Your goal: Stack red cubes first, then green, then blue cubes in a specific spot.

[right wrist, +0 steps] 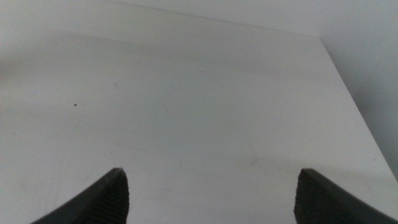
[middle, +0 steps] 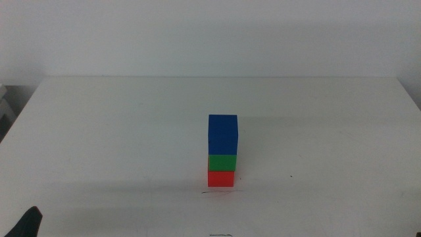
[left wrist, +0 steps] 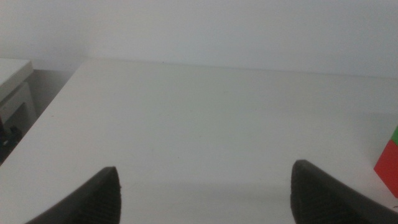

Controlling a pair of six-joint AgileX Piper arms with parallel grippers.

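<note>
In the middle view a three-cube tower stands near the table's centre: the red cube [middle: 221, 178] at the bottom, the green cube [middle: 222, 162] on it, the blue cube [middle: 223, 134] on top. A short thin dark line [middle: 220, 192] marks the spot just in front of the red cube. The left wrist view catches the red cube [left wrist: 388, 165] and a sliver of the green cube [left wrist: 395, 133] at its edge. My left gripper [left wrist: 205, 190] is open over bare table, and a dark part of it [middle: 27, 222] shows at the middle view's lower left. My right gripper [right wrist: 211, 193] is open, holding nothing.
A tiny dark speck [middle: 291, 176] lies right of the tower and appears in the right wrist view [right wrist: 75, 104]. The white table's far edge [middle: 217, 77] meets a white wall. Another faint dark mark [middle: 221, 234] sits at the front edge.
</note>
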